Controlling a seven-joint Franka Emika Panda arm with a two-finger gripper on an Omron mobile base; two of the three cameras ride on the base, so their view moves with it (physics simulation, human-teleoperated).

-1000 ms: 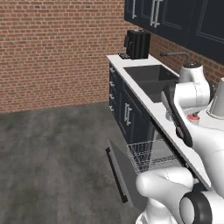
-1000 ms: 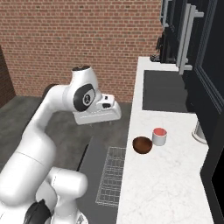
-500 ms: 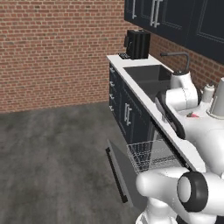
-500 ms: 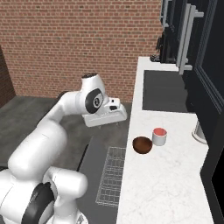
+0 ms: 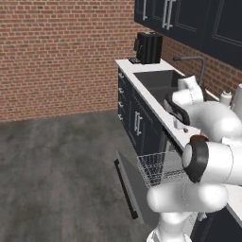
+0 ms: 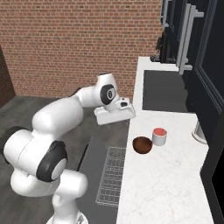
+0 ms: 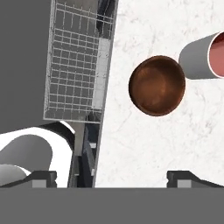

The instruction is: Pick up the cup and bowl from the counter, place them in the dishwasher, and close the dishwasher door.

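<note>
- Gripper (image 7: 112, 177) wide open, nothing held; hangs over the counter (image 6: 175, 183) edge, short of both dishes.
- Bowl (image 6: 142, 145) and cup (image 6: 160, 136) sit upright on the counter, just beside each other, maybe touching; can't tell which. Bowl is nearer the edge.
- Risk: descent onto the bowl (image 7: 157, 85) with a finger landing between it and the cup (image 7: 205, 54). No clearance there, so the cup gets shoved or tipped.
- Risk: bowl wall is curved and glossy. A pinch on the rim looks likely to slip or flip it.
- Risk: bowl is close to the edge, with the rack (image 6: 109, 181) and the dropped door (image 6: 89, 164) below. A nudge toward the edge drops it off the counter.
- Risk: gripper isn't centred on the bowl in hand view; bowl lies off toward the right fingertip. Closing without re-aligning clips the rim.
- Door hangs part-open at a slant beside the base; arm or elbow swing low could hit it or the pulled-out rack (image 5: 158, 168).
</note>
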